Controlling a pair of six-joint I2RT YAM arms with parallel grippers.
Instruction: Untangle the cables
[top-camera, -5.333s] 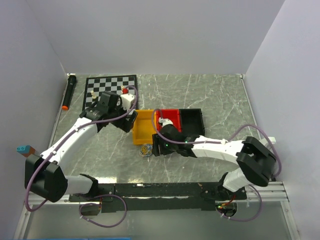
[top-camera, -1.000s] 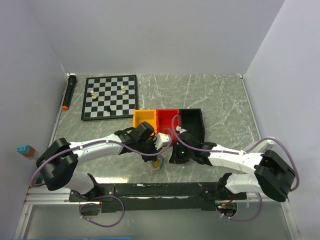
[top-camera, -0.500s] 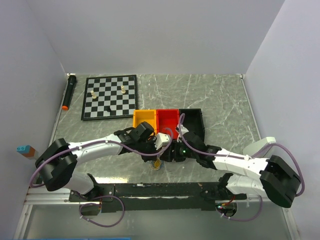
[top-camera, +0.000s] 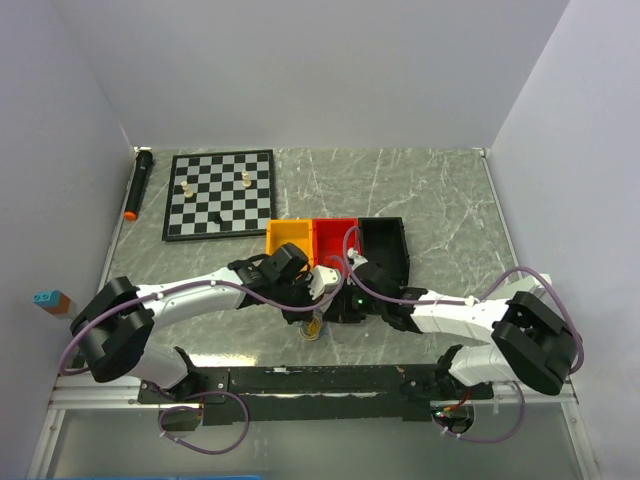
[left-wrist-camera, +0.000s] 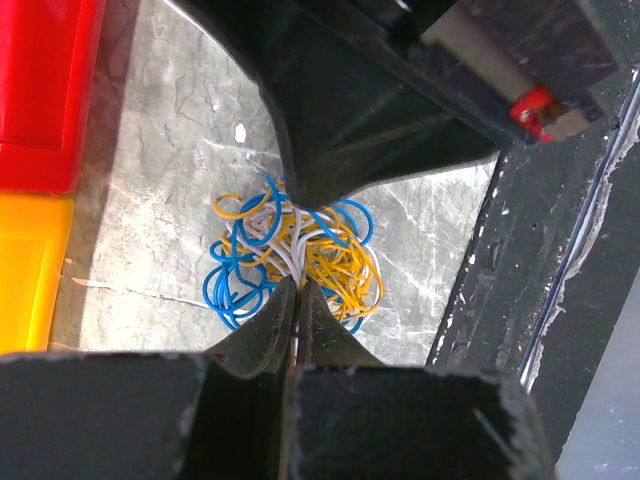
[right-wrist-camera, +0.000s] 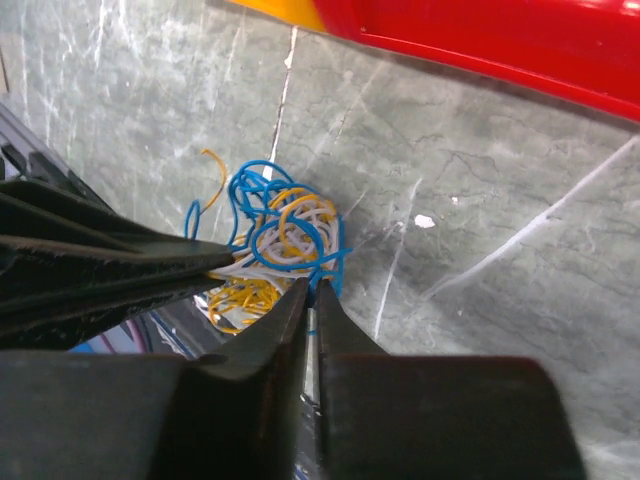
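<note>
The cables (top-camera: 314, 329) lie as one small tangle of blue, white and yellow loops on the marble table, close to its near edge. In the left wrist view, my left gripper (left-wrist-camera: 298, 290) is shut on white strands at the near side of the cables (left-wrist-camera: 290, 248). In the right wrist view, my right gripper (right-wrist-camera: 312, 292) is shut on a blue strand at the rim of the cables (right-wrist-camera: 272, 235). From above, the left gripper (top-camera: 307, 312) and the right gripper (top-camera: 325, 314) meet tip to tip over the tangle and hide part of it.
Yellow bin (top-camera: 283, 237), red bin (top-camera: 336, 232) and black bin (top-camera: 386, 244) stand in a row just behind the grippers. A chessboard (top-camera: 220, 193) with a few pieces and a black marker (top-camera: 137, 183) lie at the back left. The black mounting rail (top-camera: 320, 382) runs right below the tangle.
The right gripper has slid left onto the tangle and closed on a blue strand, and its elbow has swung. The left arm has held still over the last second.
</note>
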